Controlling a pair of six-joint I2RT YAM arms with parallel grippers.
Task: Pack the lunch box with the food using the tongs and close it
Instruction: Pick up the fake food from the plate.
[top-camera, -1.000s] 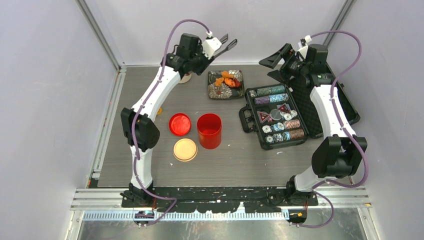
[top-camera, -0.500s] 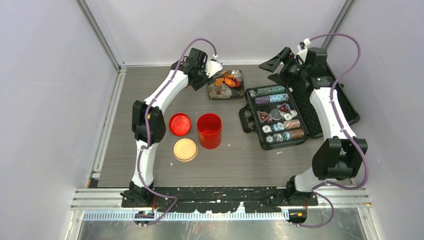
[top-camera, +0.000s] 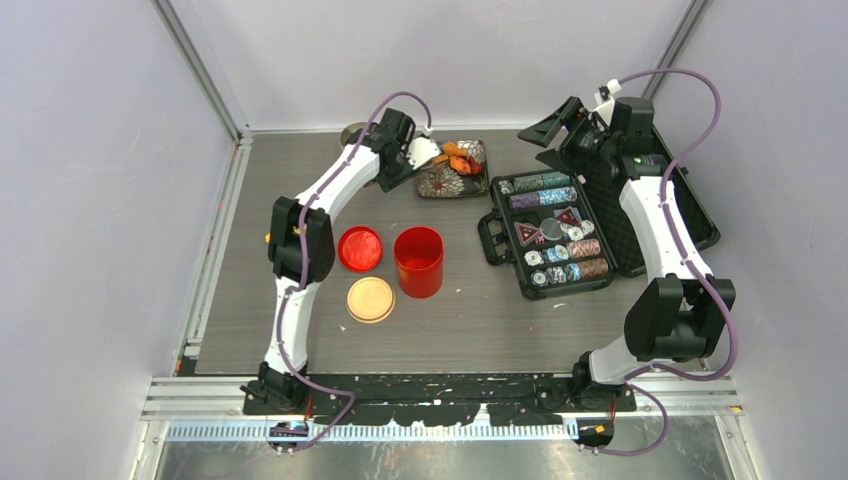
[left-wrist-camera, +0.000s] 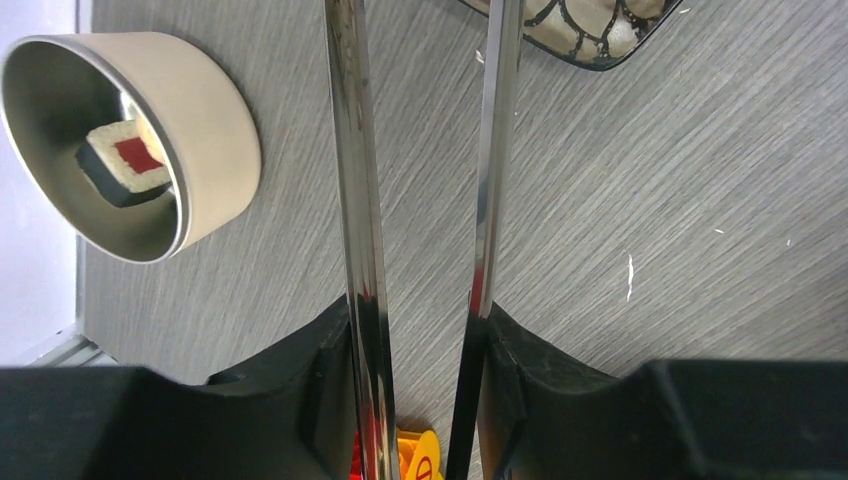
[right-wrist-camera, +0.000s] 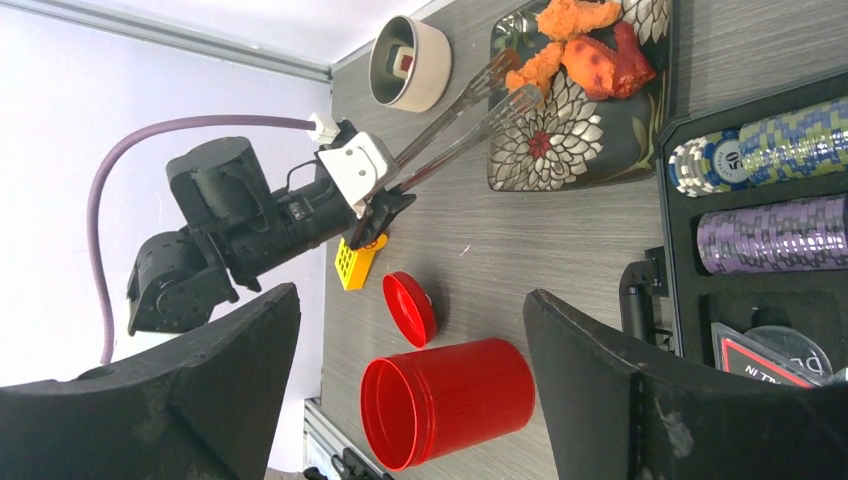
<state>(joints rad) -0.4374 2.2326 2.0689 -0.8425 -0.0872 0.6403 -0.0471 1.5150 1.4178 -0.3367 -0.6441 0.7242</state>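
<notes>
Your left hand (left-wrist-camera: 420, 400) is clamped on the tongs (left-wrist-camera: 357, 180). Their two slim, mirror-bright steel arms run out side by side between its black fingers. Their scalloped tips lie over the edge of the square, flower-patterned plate (right-wrist-camera: 560, 140), just beside the rough, crumbly orange food (right-wrist-camera: 590, 55). You cannot tell whether metal touches it.

Next to the tongs stands the cream tub (left-wrist-camera: 215, 130), round and smooth-walled. In it lies a dark-and-white piece (left-wrist-camera: 125, 160) with a red centre.

Nearer the arm bases, the red canister (top-camera: 419, 262) stands upright and open on the grey wood-grain tabletop (top-camera: 470, 320). Its body is smooth. The red lid (top-camera: 360, 248) lies flat just to its left, and the beige disc lid (top-camera: 371, 299) lies in front of that.

Your right hand (top-camera: 552, 135) is spread wide with nothing between its fingers. It is raised over the far end of the open poker-chip case (top-camera: 550, 230).
</notes>
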